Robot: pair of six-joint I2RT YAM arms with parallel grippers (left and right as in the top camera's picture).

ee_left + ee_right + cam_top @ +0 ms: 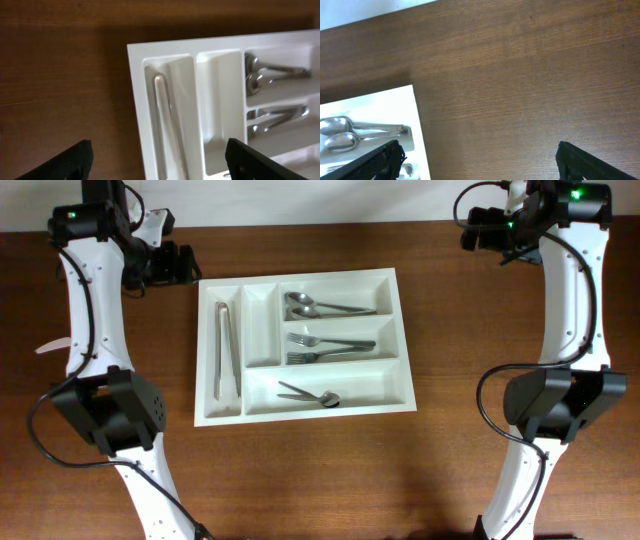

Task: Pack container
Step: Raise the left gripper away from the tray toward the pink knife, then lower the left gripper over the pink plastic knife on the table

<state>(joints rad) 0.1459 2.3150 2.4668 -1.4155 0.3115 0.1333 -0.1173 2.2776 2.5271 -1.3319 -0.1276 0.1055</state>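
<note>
The white cutlery tray (403, 340) lies in the middle of the table. Metal tongs (226, 350) lie in its left narrow compartment; the second narrow compartment (262, 325) is bare. Two spoons (315, 306) fill the top wide compartment, forks (325, 348) the middle one, and a utensil (310, 394) lies in the bottom one. My left gripper (178, 265) is open and empty, raised off the tray's upper left corner (137, 75). My right gripper (482, 227) is open and empty, raised at the far right over bare wood, the tray's edge (417, 125) at its left.
The dark wooden table (480, 330) surrounds the tray. The bases and lower links of both arms (110, 410) (550, 405) stand at the left and right sides. The table's far edge (370, 17) shows in the right wrist view.
</note>
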